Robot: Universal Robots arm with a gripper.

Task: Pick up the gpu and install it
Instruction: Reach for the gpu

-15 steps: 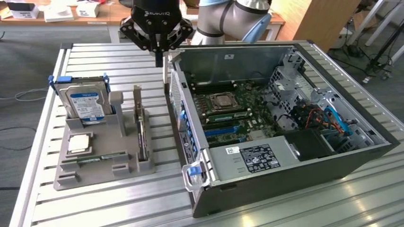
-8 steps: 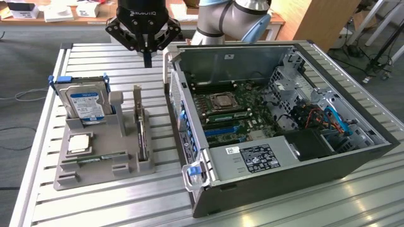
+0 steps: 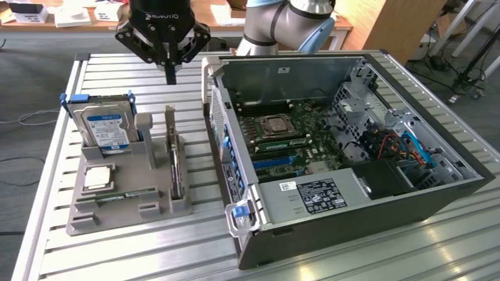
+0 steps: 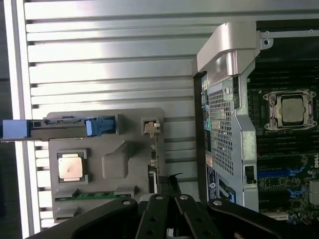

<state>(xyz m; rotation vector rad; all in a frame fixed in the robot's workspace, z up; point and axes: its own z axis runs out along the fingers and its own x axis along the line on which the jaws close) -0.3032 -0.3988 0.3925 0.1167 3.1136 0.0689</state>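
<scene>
GPU: on edge, slot at holder edge nr PC case; prob. stiff, light, fragile, so take top edge. Gripper fingers together, empty.

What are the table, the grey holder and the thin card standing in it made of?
Table: looks like metal, probably aluminium, because its silvery ribbed slats shine.
Holder: probably plastic, as it is a dull, even grey with moulded slots and no shine.
Card: seemingly a dark circuit board with a greyish metal bracket. It is seen edge-on, so it is hard to be sure.
</scene>
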